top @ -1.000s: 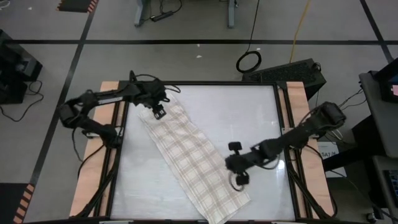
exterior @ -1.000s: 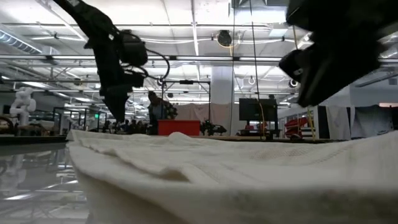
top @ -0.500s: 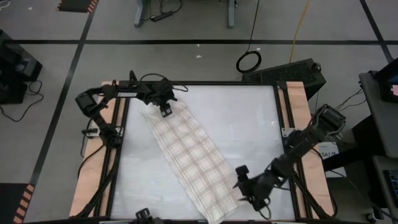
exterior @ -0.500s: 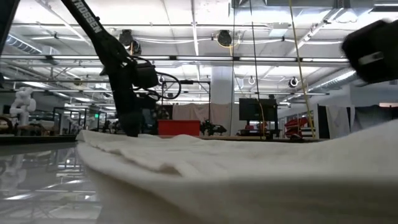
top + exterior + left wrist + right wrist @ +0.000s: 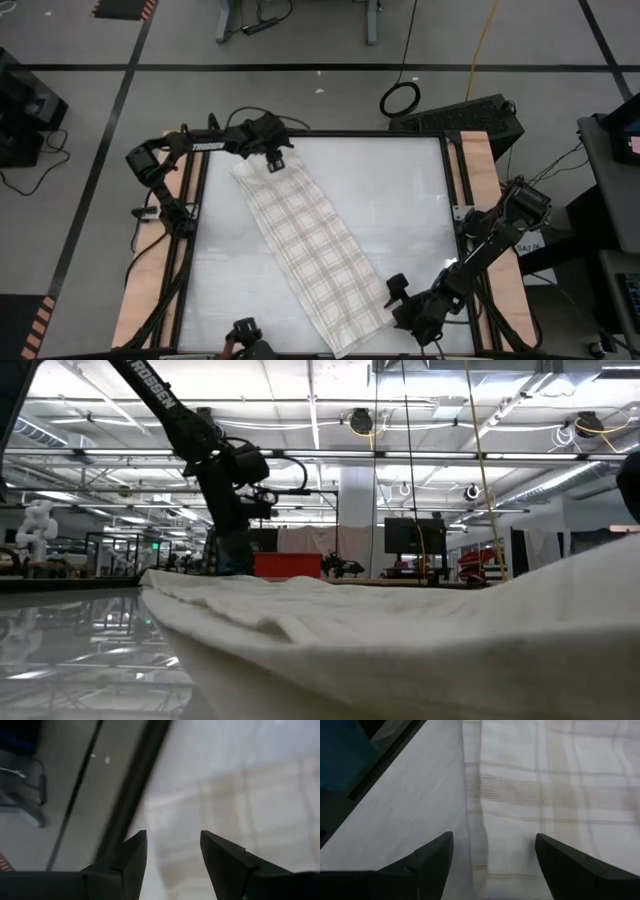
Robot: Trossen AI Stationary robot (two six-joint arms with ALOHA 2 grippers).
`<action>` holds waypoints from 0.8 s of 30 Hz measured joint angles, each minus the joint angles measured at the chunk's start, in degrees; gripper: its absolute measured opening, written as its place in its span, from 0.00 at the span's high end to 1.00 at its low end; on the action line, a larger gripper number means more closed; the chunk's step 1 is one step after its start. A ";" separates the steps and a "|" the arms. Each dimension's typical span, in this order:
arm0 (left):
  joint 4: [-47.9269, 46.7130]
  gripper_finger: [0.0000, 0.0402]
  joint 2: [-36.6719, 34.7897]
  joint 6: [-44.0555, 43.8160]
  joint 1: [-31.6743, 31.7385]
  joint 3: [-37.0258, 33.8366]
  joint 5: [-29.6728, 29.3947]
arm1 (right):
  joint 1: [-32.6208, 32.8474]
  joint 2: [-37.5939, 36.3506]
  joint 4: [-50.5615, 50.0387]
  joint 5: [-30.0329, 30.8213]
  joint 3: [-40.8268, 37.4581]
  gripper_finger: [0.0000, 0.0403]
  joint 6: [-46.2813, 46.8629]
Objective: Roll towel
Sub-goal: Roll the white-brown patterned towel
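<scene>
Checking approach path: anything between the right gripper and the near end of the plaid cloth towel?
Nothing: in the high view only bare white tabletop separates the open right gripper from the cream-and-tan plaid cloth towel.

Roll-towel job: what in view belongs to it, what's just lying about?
Belongs:
- towel, spread flat diagonally across the table
- left hand, open over the towel's far end
- right hand, open beside the towel's near end, holding nothing

Lying about:
- table, only the work surface
- cable coil on the floor beyond the table
</scene>
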 joint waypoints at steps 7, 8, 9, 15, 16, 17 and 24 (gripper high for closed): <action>-10.16 0.52 -1.70 -9.67 -2.11 7.00 6.46 | -1.59 0.10 0.20 -0.25 0.02 0.49 1.25; -11.68 0.52 -2.47 -10.91 -3.48 7.09 9.34 | -1.77 0.13 0.26 -0.20 0.02 0.53 1.24; -13.30 0.52 -3.28 -12.16 -5.24 6.94 12.08 | -1.86 0.13 0.34 -0.18 0.02 0.56 1.24; -17.41 0.52 -8.25 -17.65 -22.47 3.53 16.09 | -1.90 0.23 2.03 0.26 -0.13 0.77 0.28; -16.90 0.52 -8.65 -18.74 -26.01 3.02 16.03 | -1.92 0.27 2.67 0.29 -0.15 0.81 -0.06; -15.89 0.52 -8.94 -20.28 -29.85 2.42 15.81 | -1.92 0.30 3.27 0.18 -0.15 0.84 -0.15; 1.90 0.52 -8.80 -32.12 -56.33 -1.47 5.18 | -2.49 0.21 6.87 -2.93 -0.13 0.97 1.43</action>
